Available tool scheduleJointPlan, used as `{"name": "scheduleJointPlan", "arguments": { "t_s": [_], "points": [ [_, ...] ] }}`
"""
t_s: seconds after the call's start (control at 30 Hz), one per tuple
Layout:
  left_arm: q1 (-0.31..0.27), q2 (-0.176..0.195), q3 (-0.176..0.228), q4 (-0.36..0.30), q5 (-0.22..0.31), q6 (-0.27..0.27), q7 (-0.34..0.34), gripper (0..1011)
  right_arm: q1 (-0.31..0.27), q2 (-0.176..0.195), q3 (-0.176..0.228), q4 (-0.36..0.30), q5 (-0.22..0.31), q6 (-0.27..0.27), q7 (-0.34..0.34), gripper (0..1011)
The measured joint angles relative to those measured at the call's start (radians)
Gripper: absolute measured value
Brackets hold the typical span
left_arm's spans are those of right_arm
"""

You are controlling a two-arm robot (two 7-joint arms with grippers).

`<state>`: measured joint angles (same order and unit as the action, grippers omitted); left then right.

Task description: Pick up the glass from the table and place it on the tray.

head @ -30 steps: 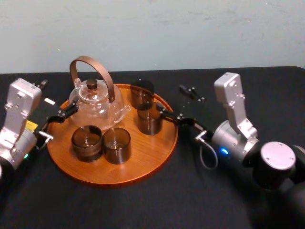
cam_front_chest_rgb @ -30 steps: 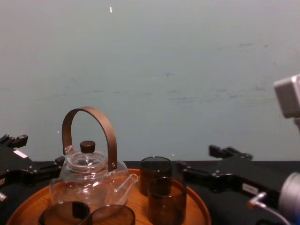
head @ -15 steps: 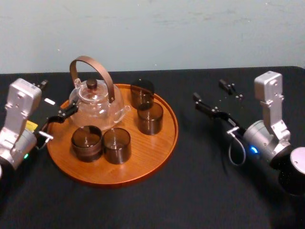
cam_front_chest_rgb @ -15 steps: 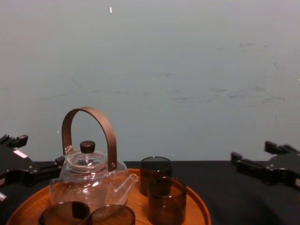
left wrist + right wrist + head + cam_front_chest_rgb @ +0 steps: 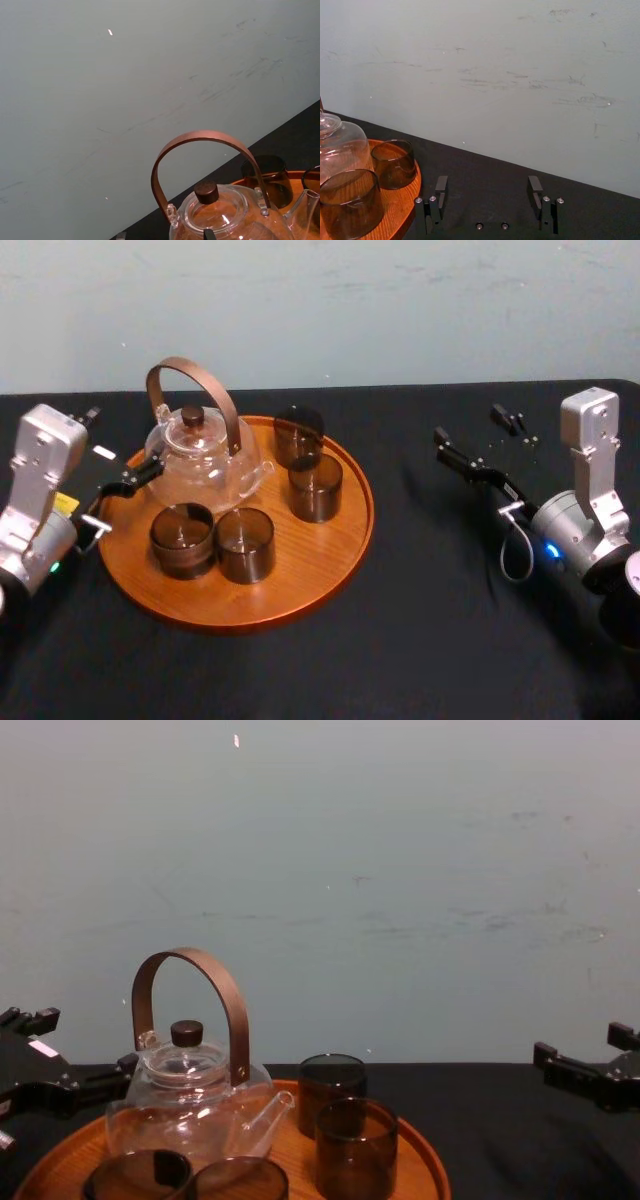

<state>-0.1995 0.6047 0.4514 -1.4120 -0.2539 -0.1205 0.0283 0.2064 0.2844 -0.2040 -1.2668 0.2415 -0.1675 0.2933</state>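
Jaws of the right gripper (image 5: 465, 421) stood wide apart with nothing between them, hovering over the bare black table (image 5: 420, 640) well to the right of the tray (image 5: 310, 565). In the right wrist view the same gripper (image 5: 488, 182) showed its two fingers (image 5: 436, 199) spread far from each other, touching no object, with the tray's edge off to one side. In the chest view it (image 5: 578, 1045) sat low at the right edge.

Jaws of the left gripper (image 5: 127, 439) were also spread wide and empty at the tray's left side; one finger (image 5: 135, 478) reached across the rim just beside the glass teapot (image 5: 205, 455), though whether it touched the pot could not be told.

One teapot and four glasses stood on the round orange-brown wooden tray. Two glasses (image 5: 182, 537) (image 5: 246, 544) sat side by side at the front, touching or nearly so. Two more stood right of the teapot, one (image 5: 300, 435) at the back and one (image 5: 316, 487) just in front of it.

That last glass, the nearest to the right gripper, was a short, straight-sided tumbler of smoky brown see-through glass, upright with its mouth up, resting on the tray inside the rim. The chest view showed it (image 5: 356, 1148) in front of its neighbour (image 5: 332, 1085).
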Motion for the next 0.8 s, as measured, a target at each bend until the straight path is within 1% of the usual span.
{"name": "scheduleJointPlan", "arguments": {
  "t_s": [0.8],
  "points": [
    [0.0,0.0,0.0,0.0,0.0,0.0,0.0,1001,0.0,0.002,-0.004,-0.003,0.0,-0.001,0.004,1002]
  ]
}}
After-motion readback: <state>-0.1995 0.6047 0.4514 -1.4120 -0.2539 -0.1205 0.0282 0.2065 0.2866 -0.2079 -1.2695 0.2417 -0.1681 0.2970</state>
